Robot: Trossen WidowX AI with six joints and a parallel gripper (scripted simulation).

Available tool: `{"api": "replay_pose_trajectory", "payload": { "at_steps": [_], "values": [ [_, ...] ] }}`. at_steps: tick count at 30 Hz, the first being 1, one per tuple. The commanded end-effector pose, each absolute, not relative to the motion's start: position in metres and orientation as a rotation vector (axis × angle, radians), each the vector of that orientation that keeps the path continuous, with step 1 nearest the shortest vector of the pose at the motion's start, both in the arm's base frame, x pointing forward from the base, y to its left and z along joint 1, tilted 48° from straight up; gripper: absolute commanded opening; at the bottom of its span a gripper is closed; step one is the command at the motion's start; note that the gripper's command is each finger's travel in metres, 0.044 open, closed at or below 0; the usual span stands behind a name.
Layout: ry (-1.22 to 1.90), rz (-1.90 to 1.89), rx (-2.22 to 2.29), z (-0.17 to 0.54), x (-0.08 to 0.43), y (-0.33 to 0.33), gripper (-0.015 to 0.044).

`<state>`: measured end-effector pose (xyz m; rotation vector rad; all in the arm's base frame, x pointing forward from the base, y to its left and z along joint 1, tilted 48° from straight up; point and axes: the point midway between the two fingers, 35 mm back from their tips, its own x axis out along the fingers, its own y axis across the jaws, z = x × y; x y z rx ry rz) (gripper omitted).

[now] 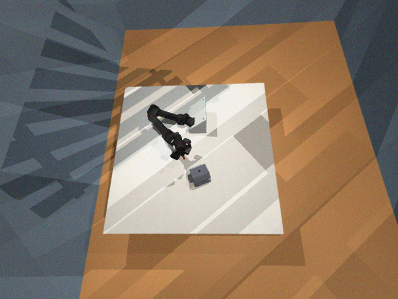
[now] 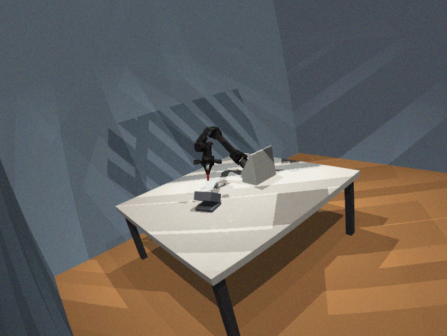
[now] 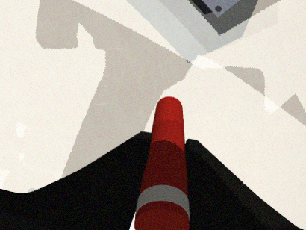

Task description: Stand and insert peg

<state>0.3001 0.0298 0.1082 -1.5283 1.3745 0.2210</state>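
The worktop (image 1: 229,208) (image 2: 231,238) is extending beneath the hand (image 1: 182,154) (image 2: 207,171) (image 3: 168,145). The panel (image 1: 199,175) (image 2: 207,196) (image 3: 233,4), its hole (image 1: 199,170) (image 3: 218,8) showing, is sitting near and lower than the hand. The hand is pinching the peg (image 1: 183,157) (image 2: 207,177) (image 3: 169,123); the peg is hanging below it, plain end down, clear of the worktop, white band (image 3: 163,194) nearer the hand.

Whether standing or inserting is under way is remaining unclear. If inserting, the operator should be matching peg tilt to hole direction before advancing, then be pushing straight; skewed entry is risking jamming or slip.
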Motion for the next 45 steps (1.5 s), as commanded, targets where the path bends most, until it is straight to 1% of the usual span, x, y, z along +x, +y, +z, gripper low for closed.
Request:
{"api": "replay_pose_trajectory", "payload": {
  "at_steps": [1, 32, 45],
  "values": [
    [1.356, 0.258, -1.563, 0.103, 0.304, 0.038, 0.0000],
    [1.117, 0.500, -1.839, 0.075, 0.329, 0.112, 0.0000],
    [1.107, 0.509, -1.848, 0.060, 0.340, 0.107, 0.0000]
  ]
}}
